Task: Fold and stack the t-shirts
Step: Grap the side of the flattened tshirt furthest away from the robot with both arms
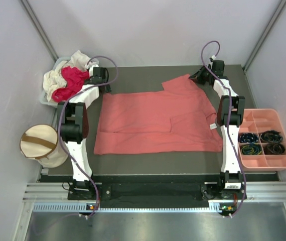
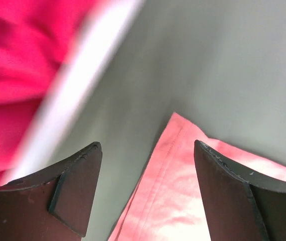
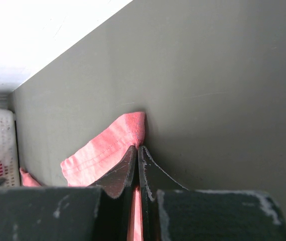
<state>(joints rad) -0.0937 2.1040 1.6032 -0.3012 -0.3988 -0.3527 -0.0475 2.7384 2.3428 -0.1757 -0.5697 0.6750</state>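
The salmon-pink t-shirt (image 1: 158, 120) lies spread flat on the dark table. My left gripper (image 1: 104, 89) is open just above its far left corner, which shows between the fingers in the left wrist view (image 2: 170, 165). My right gripper (image 1: 197, 76) is shut on the shirt's far right sleeve tip; the pinched hem (image 3: 110, 148) bulges past the fingertips in the right wrist view. A magenta-red shirt (image 1: 72, 80) and a cream-white shirt (image 1: 52, 80) are heaped in a pale bin at the far left; the magenta cloth also shows blurred in the left wrist view (image 2: 12, 75).
A salmon-pink plastic tray (image 1: 278, 114) with compartments holding dark coiled items stands at the right edge. A cream drum-shaped fabric bin (image 1: 38, 145) with a brown strap sits left of the table. White walls enclose the table on three sides.
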